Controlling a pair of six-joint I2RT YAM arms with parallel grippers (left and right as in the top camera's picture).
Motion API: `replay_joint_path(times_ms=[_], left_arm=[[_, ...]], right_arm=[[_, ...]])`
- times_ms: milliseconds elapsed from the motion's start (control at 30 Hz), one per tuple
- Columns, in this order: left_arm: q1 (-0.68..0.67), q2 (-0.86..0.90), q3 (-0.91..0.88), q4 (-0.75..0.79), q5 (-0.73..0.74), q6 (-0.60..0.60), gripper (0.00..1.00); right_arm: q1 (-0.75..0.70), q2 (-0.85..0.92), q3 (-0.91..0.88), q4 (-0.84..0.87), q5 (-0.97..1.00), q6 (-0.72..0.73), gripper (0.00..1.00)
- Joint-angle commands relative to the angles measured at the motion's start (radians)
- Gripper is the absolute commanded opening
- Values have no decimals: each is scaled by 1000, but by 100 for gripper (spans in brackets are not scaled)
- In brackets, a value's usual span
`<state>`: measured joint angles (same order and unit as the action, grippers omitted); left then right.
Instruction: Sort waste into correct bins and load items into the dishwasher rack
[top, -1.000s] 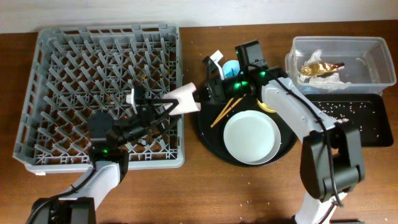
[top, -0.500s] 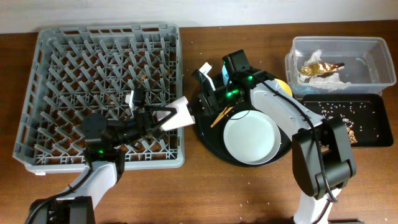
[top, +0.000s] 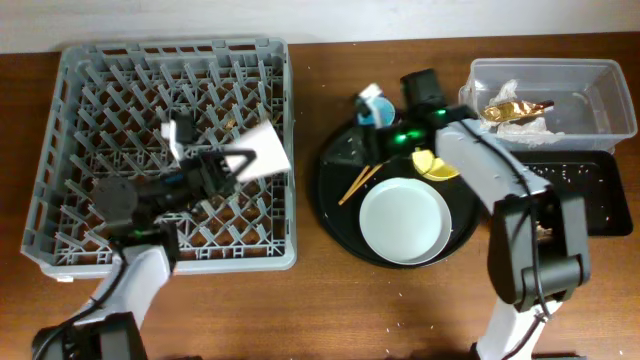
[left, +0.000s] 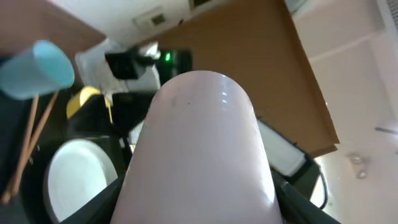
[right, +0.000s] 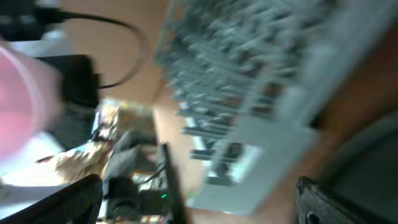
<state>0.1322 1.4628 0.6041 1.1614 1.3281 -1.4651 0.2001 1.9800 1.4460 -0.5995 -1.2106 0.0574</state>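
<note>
Over the right side of the dishwasher rack (top: 170, 46), your left gripper (top: 240, 160) is clamped on the pink cup (top: 265, 150). The cup lies sideways, long axis pointing right, with pegs directly beneath. Right gripper (top: 372, 98) sits beside the light-blue cup (left: 37, 62), wide open.

Pink cup (top: 265, 152): pale, held sideways in my left gripper (top: 241, 163), above the right side of the grey pegged dishwasher rack (top: 100, 100).

Light-blue cup (top: 379, 109): at the far edge of the round black tray (top: 335, 215).

Chopsticks (top: 357, 181): paired, slanted, just left of the plate (top: 404, 221).

Yellow bowl (top: 441, 167): at the plate's far rim, partly hidden.

Clear tub (top: 540, 65): holds napkin (top: 505, 92) and gold wrapper (top: 515, 110).

Shallow black tray (top: 590, 215): scattered rice grains (top: 545, 172).
</note>
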Motion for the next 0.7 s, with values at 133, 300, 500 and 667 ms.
replay_joint_path(times_ms=[133,300,500,667], left_arm=[[27,-4,383,-741,-246,463,21],[-87,-4,600,-1598,-674,1001,20],[-335,-4,698,-2058,-1225,1123,17],[-398,88,698,-2167,-1280,1122,17]], right_arm=[[-29,8,-6,-60,328,6,99],[-29,8,-6,-105,429,6,98],[-29,8,-6,-121,441,6,98],[-29,8,-6,-139,440,5,99]])
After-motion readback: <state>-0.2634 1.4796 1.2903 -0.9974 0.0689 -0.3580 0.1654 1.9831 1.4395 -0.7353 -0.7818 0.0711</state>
